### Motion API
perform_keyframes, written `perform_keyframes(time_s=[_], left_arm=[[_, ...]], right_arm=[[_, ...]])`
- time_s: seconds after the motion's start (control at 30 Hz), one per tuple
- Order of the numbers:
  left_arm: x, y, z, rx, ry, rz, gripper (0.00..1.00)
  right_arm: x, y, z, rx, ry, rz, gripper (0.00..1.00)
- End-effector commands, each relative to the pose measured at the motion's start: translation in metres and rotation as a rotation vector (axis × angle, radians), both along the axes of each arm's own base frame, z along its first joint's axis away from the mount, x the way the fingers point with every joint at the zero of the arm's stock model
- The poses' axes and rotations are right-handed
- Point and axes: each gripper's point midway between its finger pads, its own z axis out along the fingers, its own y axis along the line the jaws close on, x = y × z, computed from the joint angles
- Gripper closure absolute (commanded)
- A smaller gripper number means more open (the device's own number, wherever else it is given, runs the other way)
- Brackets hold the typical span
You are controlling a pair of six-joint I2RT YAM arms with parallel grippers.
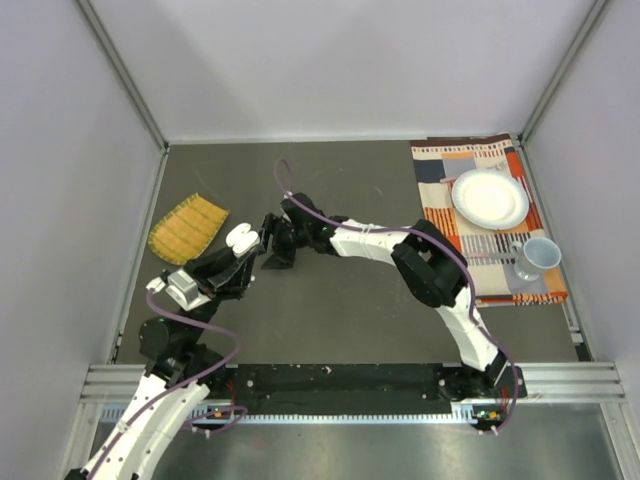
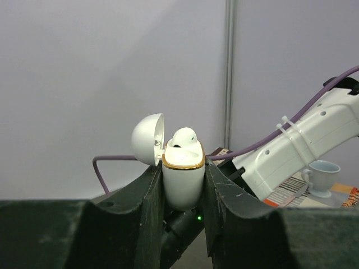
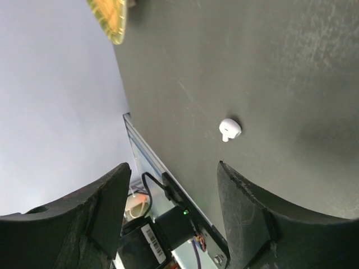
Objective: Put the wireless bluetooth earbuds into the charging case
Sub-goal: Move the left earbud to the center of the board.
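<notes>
Left wrist view: earbud [image 2: 184,137] stem hidden inside the clamped charging case [image 2: 183,182].

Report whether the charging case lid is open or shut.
Open: the white gold-rimmed charging case has its domed lid swung back, with a white earbud showing inside.

The dark grey worktop [image 1: 340,320] carries 3 things directly. A yellow woven mat [image 1: 187,227] lies near the left edge, toward the far side. A patterned cloth [image 1: 436,190] fills the far right corner, along the right edge. 1 white earbud [image 3: 230,129] lies alone on bare surface, well apart from the mat.
</notes>
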Motion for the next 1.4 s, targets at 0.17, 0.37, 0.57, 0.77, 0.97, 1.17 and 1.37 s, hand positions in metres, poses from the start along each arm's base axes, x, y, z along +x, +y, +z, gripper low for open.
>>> perform_keyframes(time_s=[0.17, 0.37, 0.57, 0.77, 0.97, 1.17, 1.37], left_arm=[[-0.011, 0.006, 0.021, -0.023, -0.056, 0.003, 1.0], [-0.013, 0.007, 0.024, -0.022, -0.06, 0.004, 1.0], [-0.022, 0.004, 0.035, 0.011, -0.106, -0.014, 1.0], [-0.033, 0.009, 0.057, 0.004, -0.159, -0.008, 1.0], [-0.033, 0.011, 0.06, 0.012, -0.162, 0.007, 1.0], [-0.035, 0.013, 0.061, 0.0, -0.163, 0.011, 1.0], [-0.036, 0.014, 0.064, -0.001, -0.169, 0.01, 1.0]], right_arm=[[0.001, 0.01, -0.013, -0.066, -0.046, -0.003, 0.42], [0.007, 0.011, -0.03, -0.197, -0.174, -0.003, 0.43], [0.01, 0.011, -0.043, -0.293, -0.257, -0.065, 0.42], [0.009, 0.015, -0.052, -0.339, -0.29, -0.079, 0.42], [0.013, 0.015, -0.063, -0.405, -0.325, -0.105, 0.45], [0.007, 0.015, -0.068, -0.445, -0.368, -0.097, 0.49], [-0.004, 0.02, -0.072, -0.455, -0.385, -0.051, 0.55]])
